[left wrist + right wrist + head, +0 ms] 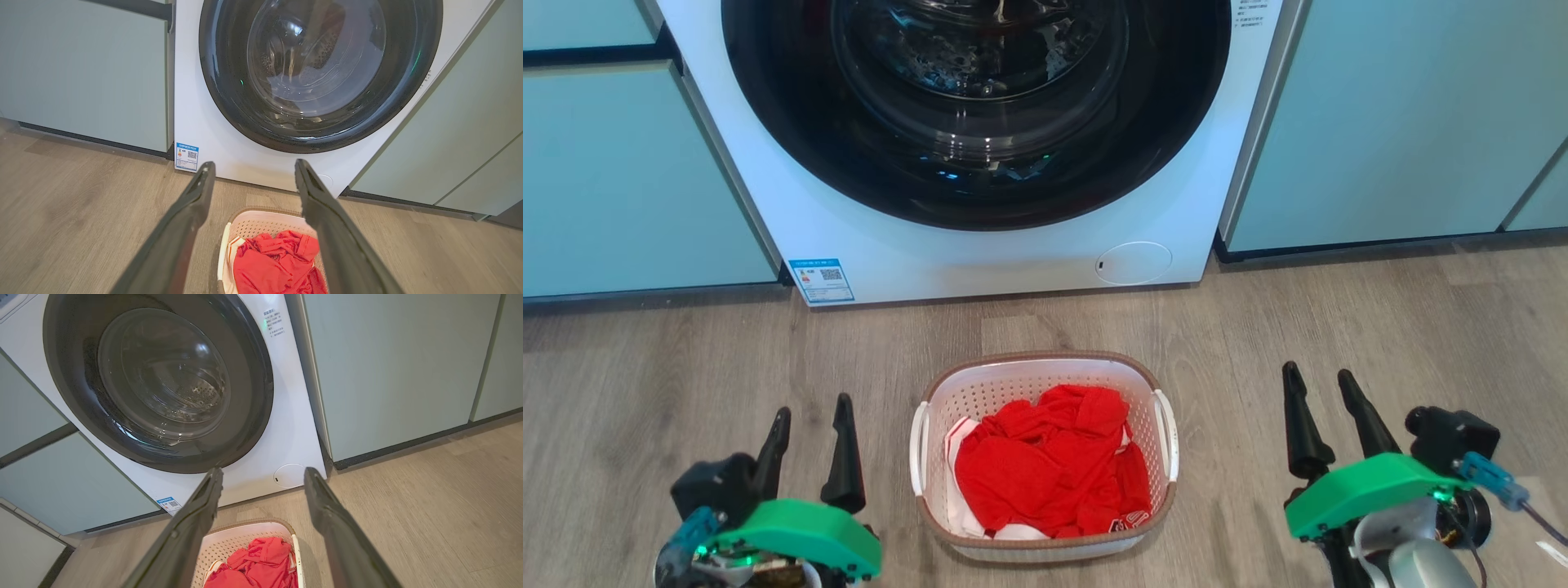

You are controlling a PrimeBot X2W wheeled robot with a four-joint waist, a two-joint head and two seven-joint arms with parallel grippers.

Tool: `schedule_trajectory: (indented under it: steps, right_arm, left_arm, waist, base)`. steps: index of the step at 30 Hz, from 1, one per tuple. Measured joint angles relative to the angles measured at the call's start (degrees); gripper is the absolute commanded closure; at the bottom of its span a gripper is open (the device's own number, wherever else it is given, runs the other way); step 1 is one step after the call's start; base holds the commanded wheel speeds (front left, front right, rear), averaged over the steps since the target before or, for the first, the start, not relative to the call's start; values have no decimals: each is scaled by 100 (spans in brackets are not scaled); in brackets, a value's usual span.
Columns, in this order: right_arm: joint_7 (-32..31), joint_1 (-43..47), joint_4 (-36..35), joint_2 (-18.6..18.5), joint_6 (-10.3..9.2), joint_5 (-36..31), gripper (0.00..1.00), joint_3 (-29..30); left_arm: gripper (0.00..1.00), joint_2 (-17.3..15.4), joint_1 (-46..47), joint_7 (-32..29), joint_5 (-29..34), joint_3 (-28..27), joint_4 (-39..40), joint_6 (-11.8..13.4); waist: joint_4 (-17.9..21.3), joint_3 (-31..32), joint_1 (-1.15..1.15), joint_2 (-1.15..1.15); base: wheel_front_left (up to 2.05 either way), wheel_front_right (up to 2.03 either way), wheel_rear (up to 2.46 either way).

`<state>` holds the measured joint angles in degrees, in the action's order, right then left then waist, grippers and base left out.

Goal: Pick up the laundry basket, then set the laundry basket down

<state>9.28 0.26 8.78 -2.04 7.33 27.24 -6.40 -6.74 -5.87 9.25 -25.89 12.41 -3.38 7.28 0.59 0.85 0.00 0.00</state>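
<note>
Laundry basket (1045, 384), perforated white plastic

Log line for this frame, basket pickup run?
phase: pre-grasp | laundry basket: on floor, untouched, red clothes inside | left gripper: open, left of basket | right gripper: open, right of basket

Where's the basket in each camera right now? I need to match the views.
Head view: basket lower centre, in front of the washer.
Left wrist view: bottom edge, just right of centre.
Right wrist view: bottom edge, just left of centre.
Shared landmark: the washer's blue label.
</note>
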Motion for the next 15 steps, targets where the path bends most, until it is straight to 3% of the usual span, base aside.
schedule_trajectory:
  steps: [15]
  right_arm:
    - [244,2,-132,-9,0,-936,0,-158]
  left_arm:
    - [0,168,-191,254,944,-115,63,-230]
  waist:
    - [-1,4,0,0]
  base:
    - [0,0,0]
